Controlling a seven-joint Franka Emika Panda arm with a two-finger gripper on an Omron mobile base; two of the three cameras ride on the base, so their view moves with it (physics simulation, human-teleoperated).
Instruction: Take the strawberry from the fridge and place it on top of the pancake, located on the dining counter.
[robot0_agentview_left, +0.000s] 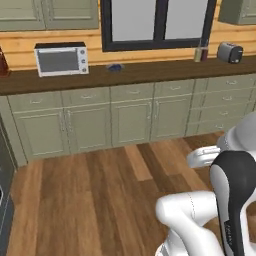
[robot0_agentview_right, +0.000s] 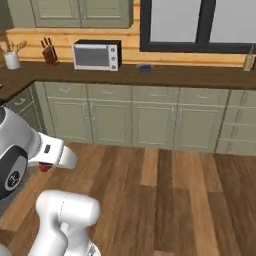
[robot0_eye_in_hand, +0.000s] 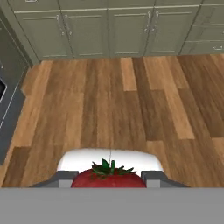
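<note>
In the hand view, the strawberry (robot0_eye_in_hand: 108, 177), bright red with a green leafy cap, sits between the two dark fingertips at the bottom. My gripper (robot0_eye_in_hand: 108, 180) is shut on it, held above the wooden floor. From the right base view the strawberry (robot0_agentview_right: 45, 168) peeks out as a small red spot under the white hand, where the gripper (robot0_agentview_right: 46, 166) hangs low on the left. The fridge, the pancake and the dining counter are out of view.
Green cabinets (robot0_agentview_right: 150, 122) run along the far wall under a dark worktop (robot0_agentview_right: 165, 75) that carries a microwave (robot0_agentview_right: 96, 55), a knife block (robot0_agentview_right: 48, 54) and a toaster (robot0_agentview_left: 229, 52). A dark appliance front (robot0_eye_in_hand: 8, 100) stands at the left. Wooden floor (robot0_eye_in_hand: 131, 109) lies open ahead.
</note>
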